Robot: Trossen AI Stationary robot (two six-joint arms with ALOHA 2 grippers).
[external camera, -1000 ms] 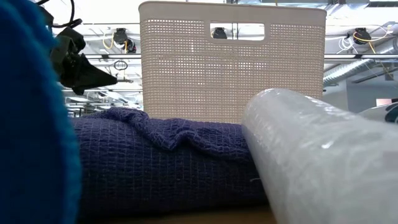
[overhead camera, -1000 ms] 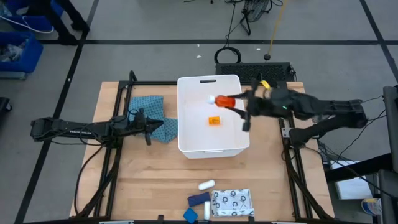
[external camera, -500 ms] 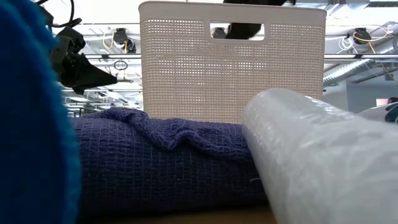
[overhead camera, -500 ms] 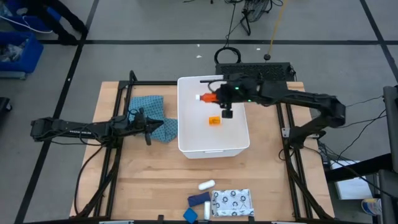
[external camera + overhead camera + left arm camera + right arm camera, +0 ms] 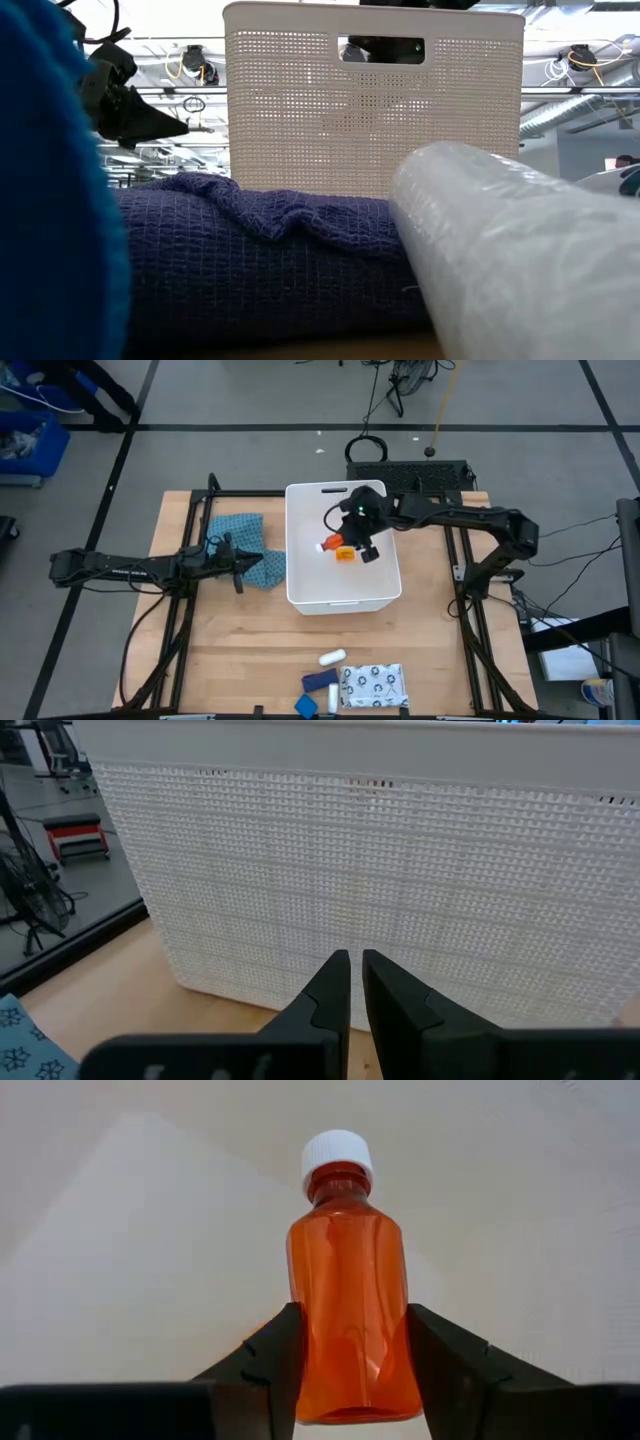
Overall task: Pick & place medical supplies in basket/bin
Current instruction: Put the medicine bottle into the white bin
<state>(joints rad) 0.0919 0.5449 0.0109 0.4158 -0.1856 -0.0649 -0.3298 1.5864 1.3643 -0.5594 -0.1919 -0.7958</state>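
Left gripper [image 5: 243,565] parked at 9 o'clock of the table [image 5: 230,650], low over the teal patterned cloth [image 5: 243,540], jaws clenched on nothing, tips aimed at the outer wall of the white basket [image 5: 340,600] and stopping just short of it; in the left wrist view the two fingers [image 5: 330,990] pressed nearly together before the mesh wall [image 5: 400,890].

Centre, toward 12 o'clock: basket standing on the table with its handle slot at the far rim. Inside, on the floor, a small orange pill bottle [image 5: 345,554]. Just beside it, right gripper [image 5: 340,544] reaching in from 3 o'clock, down within the walls, jaws grasping the red bottle with white cap [image 5: 329,544]. Right wrist view: bottle [image 5: 352,1310] pinched at its lower body between both fingers [image 5: 275,1355], cap pointing away from the wrist, pale basket floor beyond. The bottle hangs clear of the floor.

At 6 o'clock, near the table's front edge and well apart from the basket: a white tube [image 5: 332,657], blue pieces [image 5: 318,680] just below it, and the flat white dark-patterned pouch [image 5: 372,686] touching them on their right.
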